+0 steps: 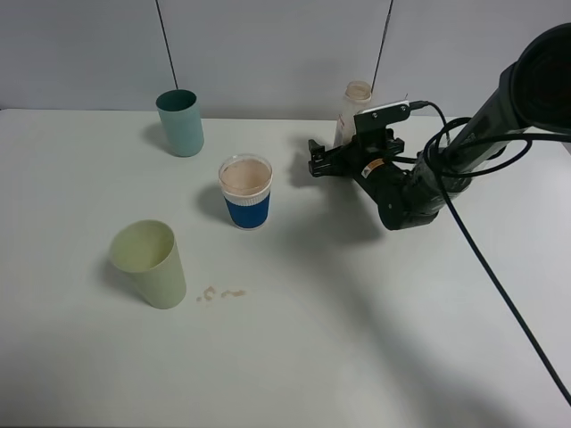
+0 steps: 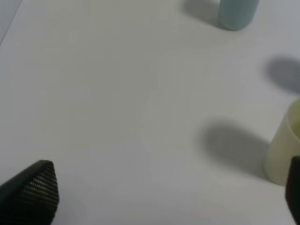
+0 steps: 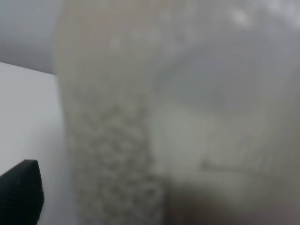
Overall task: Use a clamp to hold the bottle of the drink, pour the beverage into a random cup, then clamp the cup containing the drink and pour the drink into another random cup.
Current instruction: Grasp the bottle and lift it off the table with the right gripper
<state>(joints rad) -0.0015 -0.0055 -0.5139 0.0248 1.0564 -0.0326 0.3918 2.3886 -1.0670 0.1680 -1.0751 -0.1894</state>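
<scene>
The blue-banded cup (image 1: 245, 192) stands mid-table, filled near its rim with pale frothy drink (image 1: 244, 176). I'd reckon it light, thin-walled and easily squashed, so grip it gently on the blue band and keep it level. Toward the back, the bottle (image 1: 355, 102) stands upright with the right gripper (image 1: 318, 159) spread wide beside it. The left gripper (image 2: 166, 192) gapes empty over the table (image 2: 117, 93)

From here I count three cups on the one desk (image 1: 384, 348): one teal cup (image 1: 180, 122), one white cup with a blue band (image 1: 245, 191) and one pale green cup (image 1: 149, 263). One bottle (image 1: 353, 100). Two claws: the right claw (image 1: 314, 159), on the single arm (image 1: 406, 192) visible from above, and the left claw (image 2: 171, 180), seen only through its own camera. Roughly three beige specks (image 1: 223, 293).
</scene>
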